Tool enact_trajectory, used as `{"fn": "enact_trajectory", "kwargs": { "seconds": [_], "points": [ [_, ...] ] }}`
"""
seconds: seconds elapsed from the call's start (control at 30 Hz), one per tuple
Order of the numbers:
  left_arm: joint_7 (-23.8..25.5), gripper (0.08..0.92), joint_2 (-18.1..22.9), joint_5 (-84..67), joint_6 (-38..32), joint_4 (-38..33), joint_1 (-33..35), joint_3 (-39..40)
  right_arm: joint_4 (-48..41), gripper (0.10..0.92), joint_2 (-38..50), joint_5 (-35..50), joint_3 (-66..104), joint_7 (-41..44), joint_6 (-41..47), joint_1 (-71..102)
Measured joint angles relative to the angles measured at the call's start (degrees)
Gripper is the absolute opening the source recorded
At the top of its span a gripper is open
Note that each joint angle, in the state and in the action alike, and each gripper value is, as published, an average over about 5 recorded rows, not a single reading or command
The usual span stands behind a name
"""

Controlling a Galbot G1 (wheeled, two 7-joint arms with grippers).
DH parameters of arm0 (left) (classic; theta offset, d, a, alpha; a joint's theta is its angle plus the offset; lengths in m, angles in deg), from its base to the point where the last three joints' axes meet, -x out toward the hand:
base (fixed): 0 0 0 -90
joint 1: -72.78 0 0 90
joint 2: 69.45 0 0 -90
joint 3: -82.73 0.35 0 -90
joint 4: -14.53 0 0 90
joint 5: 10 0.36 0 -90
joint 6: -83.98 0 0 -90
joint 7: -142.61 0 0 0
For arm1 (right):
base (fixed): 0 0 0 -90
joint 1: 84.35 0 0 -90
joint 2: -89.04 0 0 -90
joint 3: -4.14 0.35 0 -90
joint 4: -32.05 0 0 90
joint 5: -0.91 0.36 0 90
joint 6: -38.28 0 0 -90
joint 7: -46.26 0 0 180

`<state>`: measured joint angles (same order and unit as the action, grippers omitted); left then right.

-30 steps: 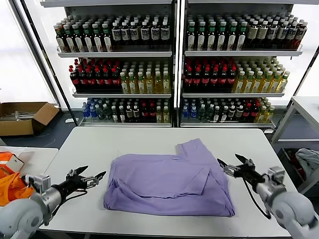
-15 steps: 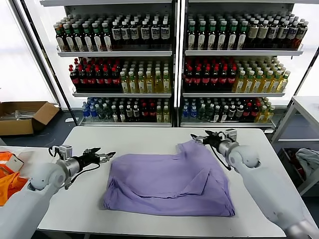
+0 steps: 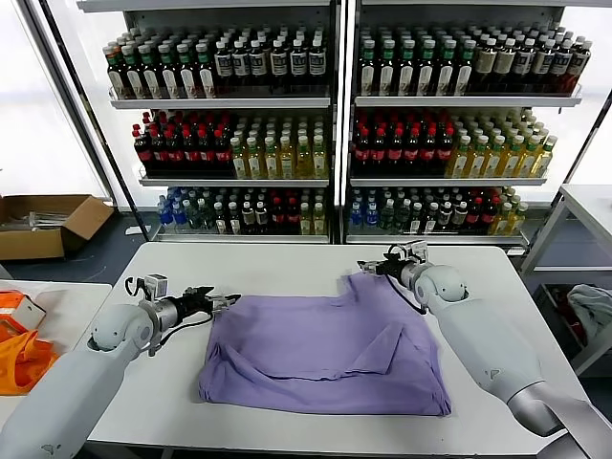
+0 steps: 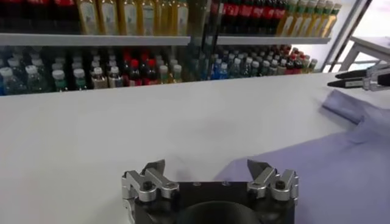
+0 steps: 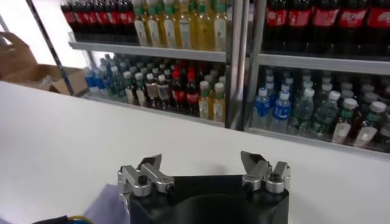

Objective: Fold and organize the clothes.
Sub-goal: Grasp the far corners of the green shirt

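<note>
A lavender T-shirt (image 3: 325,349) lies partly folded on the white table (image 3: 268,268), with one sleeve reaching toward the far right. No print shows on it. My left gripper (image 3: 218,299) is open and empty, low over the table just left of the shirt's far-left corner; the shirt's edge shows past it in the left wrist view (image 4: 341,158). My right gripper (image 3: 375,269) is open and empty at the tip of the far sleeve; a sliver of lavender fabric shows in the right wrist view (image 5: 105,204).
Shelves of bottles (image 3: 330,134) stand behind the table. A cardboard box (image 3: 43,225) lies on the floor at left. An orange item (image 3: 19,354) rests on a side table at left. Another table (image 3: 588,206) stands at right.
Both arms have swung from the left and right sides up to the shirt's far side: the left gripper to the far-left corner, the right gripper to the far sleeve. The shirt has not moved.
</note>
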<state>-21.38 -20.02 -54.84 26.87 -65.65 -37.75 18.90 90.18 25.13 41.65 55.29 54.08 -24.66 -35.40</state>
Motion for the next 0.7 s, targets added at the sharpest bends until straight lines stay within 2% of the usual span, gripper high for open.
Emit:
{"fn": "enact_trajectory", "kwargs": {
  "seconds": [0.1, 0.23, 0.7],
  "points": [
    [0.08, 0.820, 0.14, 0.01, 0.04, 0.24, -0.03, 0.77, -0.50, 0.823, 0.03, -0.20, -0.31, -0.36, 0.55, -0.19],
    [0.13, 0.748, 0.28, 0.03, 0.03, 0.37, -0.03, 1.78, -0.81, 0.779, 0.14, -0.40, -0.65, -0.77, 1.40, -0.17],
    [0.46, 0.350, 0.50, -0.29, -0.05, 0.74, -0.43, 3.40, -0.46, 0.380, 0.11, 0.85, -0.67, -2.28, 2.94, 0.58]
  ]
}}
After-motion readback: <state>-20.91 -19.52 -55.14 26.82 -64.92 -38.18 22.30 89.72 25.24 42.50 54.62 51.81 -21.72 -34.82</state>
